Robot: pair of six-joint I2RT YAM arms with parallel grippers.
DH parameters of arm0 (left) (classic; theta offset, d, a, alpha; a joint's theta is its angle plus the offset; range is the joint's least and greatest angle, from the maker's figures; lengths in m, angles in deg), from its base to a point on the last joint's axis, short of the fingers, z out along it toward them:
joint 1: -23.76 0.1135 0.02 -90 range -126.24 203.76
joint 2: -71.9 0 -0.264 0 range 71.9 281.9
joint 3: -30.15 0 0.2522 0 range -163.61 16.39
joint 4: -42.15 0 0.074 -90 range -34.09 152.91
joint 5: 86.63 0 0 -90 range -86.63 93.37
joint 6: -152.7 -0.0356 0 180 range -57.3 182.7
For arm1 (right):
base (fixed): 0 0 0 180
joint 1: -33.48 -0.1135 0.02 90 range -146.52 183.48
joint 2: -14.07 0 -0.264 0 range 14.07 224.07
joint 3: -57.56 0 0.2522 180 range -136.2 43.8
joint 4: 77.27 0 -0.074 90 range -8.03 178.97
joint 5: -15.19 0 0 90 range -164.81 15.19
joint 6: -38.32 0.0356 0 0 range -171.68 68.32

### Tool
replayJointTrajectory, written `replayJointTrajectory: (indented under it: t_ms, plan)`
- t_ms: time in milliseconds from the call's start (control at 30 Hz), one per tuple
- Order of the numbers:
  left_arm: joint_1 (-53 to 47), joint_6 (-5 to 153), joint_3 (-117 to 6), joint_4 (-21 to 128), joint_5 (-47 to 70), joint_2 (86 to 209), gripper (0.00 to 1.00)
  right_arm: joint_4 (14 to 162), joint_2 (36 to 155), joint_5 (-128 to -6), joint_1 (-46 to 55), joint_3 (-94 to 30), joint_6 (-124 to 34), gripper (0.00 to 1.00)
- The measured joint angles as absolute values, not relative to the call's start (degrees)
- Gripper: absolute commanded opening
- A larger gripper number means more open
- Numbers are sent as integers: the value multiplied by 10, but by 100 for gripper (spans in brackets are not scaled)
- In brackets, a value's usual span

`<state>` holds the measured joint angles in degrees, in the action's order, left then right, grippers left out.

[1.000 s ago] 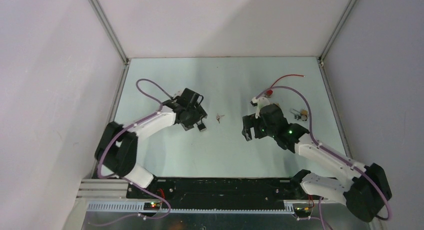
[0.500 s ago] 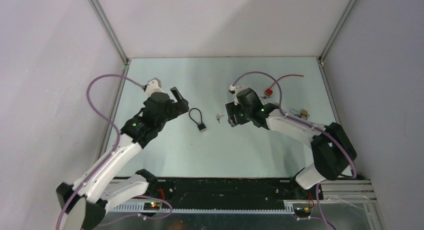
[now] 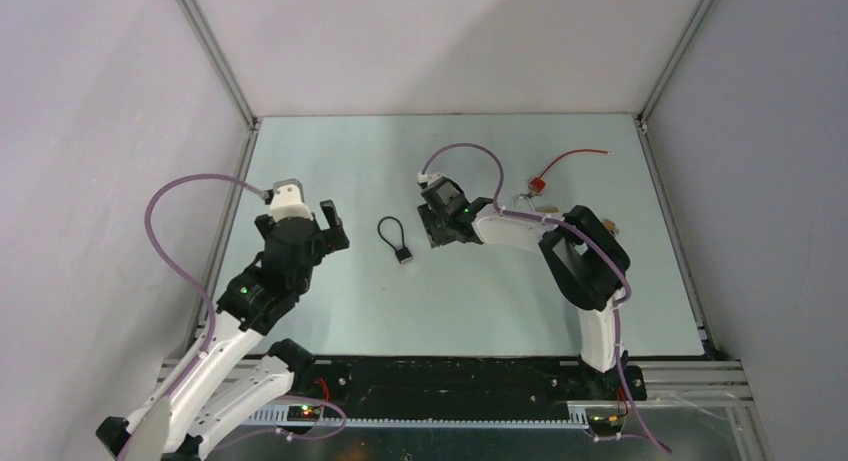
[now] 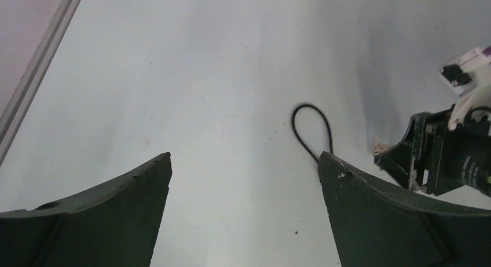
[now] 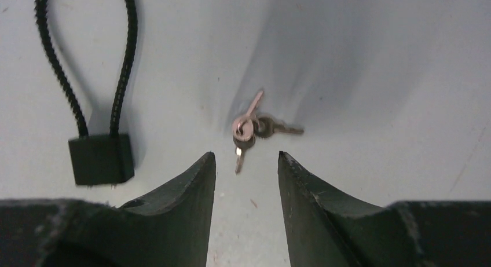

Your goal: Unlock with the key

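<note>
Right wrist view showed the right gripper (image 5: 246, 161) low over the counter (image 5: 376, 76), its fingers partly open with a narrow gap and nothing between them. The keys (image 5: 253, 130), a small bunch on a ring, lay flat just beyond the fingertips, in line with the gap and apart from both. The lock (image 5: 101, 158), a black block with a black cable loop, lay to the keys' left, near but not touching. In the top external view the right gripper covered the keys, and the lock sat just to its left, about mid-counter. The left gripper (image 4: 244, 158) hovered wide open and empty over the left side, well apart from the lock. In the left wrist view only the cable loop showed, the block apparently hidden behind one finger. A red wire (image 3: 568, 163) lay at the far right.
</note>
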<state>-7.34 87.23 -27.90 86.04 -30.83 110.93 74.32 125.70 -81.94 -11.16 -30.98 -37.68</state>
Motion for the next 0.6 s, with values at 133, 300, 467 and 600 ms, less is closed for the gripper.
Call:
replayJointTrajectory:
  t_ms: [133, 300, 467, 600]
  plan:
    - [-73, 855, -267, 861, -312, 1130, 100, 738, 1299, -845, -119, -347, -362, 47]
    - [-73, 836, -266, 856, -311, 1170, 100, 726, 1333, -862, -120, -390, -339, 39]
    - [-72, 836, -266, 848, -303, 1195, 100, 699, 1343, -873, -120, -409, -316, 25]
    - [-67, 836, -266, 843, -286, 1201, 100, 690, 1341, -872, -119, -409, -308, 14]
